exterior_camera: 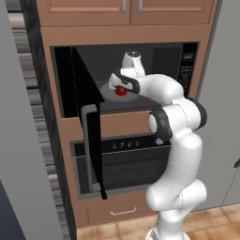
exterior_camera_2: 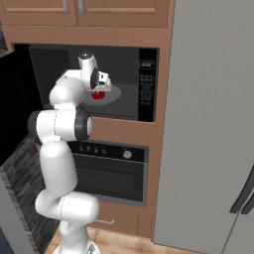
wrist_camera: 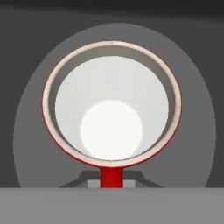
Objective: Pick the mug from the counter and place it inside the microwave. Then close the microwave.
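The red mug (exterior_camera: 122,92) (exterior_camera_2: 97,95) stands on the grey turntable (exterior_camera: 107,95) (exterior_camera_2: 113,94) inside the black microwave (exterior_camera: 157,56) (exterior_camera_2: 126,62). From above, the hand view looks into its white inside (wrist_camera: 111,109), with the turntable (wrist_camera: 26,131) around it. My gripper (exterior_camera: 123,87) (exterior_camera_2: 98,89) (wrist_camera: 111,179) reaches into the cavity from above and looks shut on the mug's small handle, its fingers flanking it. The microwave door (exterior_camera: 86,117) hangs wide open to the left, grey handle (exterior_camera: 86,140) facing out. The counter is out of view.
The button panel (exterior_camera: 188,70) (exterior_camera_2: 147,82) borders the cavity on the right. A black oven (exterior_camera: 129,164) (exterior_camera_2: 111,173) sits below in the brown cabinetry. A tall grey fridge (exterior_camera_2: 208,124) stands to the right. The open door edge is close to my arm's left.
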